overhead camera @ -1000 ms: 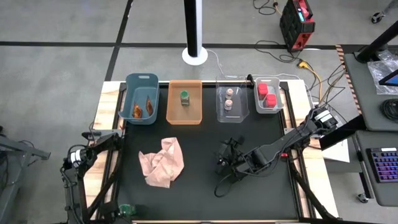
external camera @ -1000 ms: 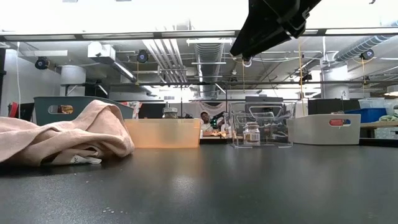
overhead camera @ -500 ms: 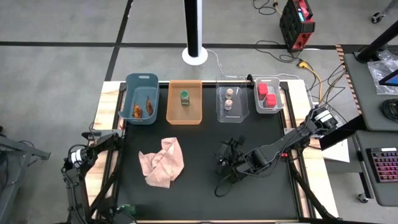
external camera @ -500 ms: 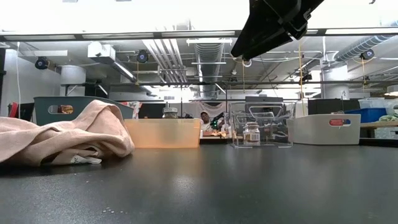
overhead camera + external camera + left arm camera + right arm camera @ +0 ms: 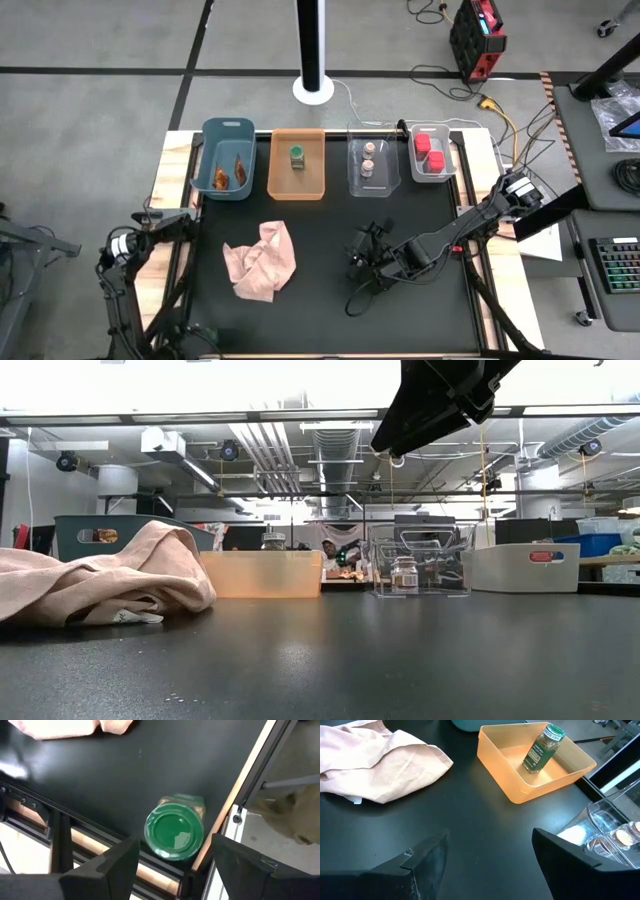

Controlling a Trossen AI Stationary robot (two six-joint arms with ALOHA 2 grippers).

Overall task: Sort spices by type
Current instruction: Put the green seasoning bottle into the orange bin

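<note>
Pointing down with fingers spread, the left end effector (image 5: 172, 870) hangs over a green-capped jar (image 5: 175, 831) at the table's edge.

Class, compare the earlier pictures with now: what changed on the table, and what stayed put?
The left gripper moved over the green-capped jar at the table's front left corner, hiding it from above; its fingers are open, not gripping. Right gripper, cloth and bins stayed put.
</note>
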